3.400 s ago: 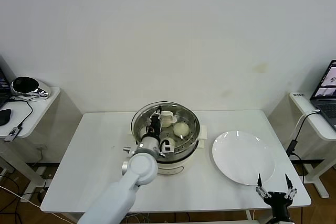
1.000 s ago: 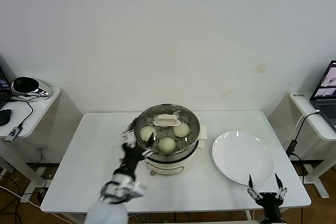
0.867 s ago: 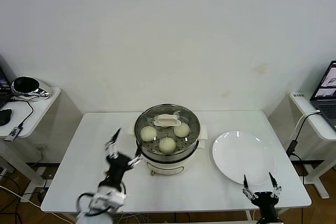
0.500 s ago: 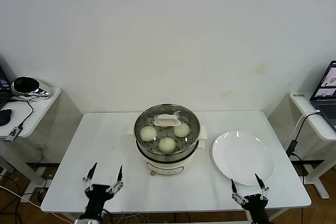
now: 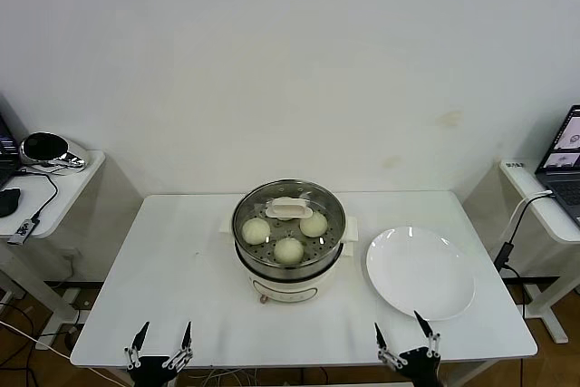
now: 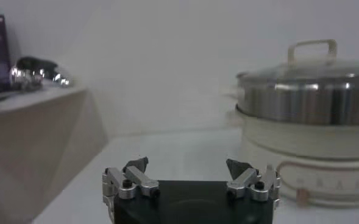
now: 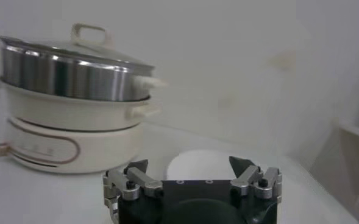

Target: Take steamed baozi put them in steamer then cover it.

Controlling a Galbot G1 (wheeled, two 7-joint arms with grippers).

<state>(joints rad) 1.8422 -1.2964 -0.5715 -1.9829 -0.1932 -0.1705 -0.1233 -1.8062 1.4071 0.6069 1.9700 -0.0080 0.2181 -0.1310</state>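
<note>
Left gripper point(image 5: 161, 348) parked at table's point(image 5: 163, 260) near edge, fingers spread wide, empty. Steamer point(image 5: 288, 265) mid-table, glass cover point(image 5: 288, 208) seated on top, three baozi point(image 5: 289, 249) visible underneath. White plate point(image 5: 420, 272) beside. Right gripper point(image 5: 404, 343) parked at near edge, fingers wide, empty.

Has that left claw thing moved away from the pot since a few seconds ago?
Yes. The left tool was at the steamer; it has pulled back to the table's near edge, open and empty.
</note>
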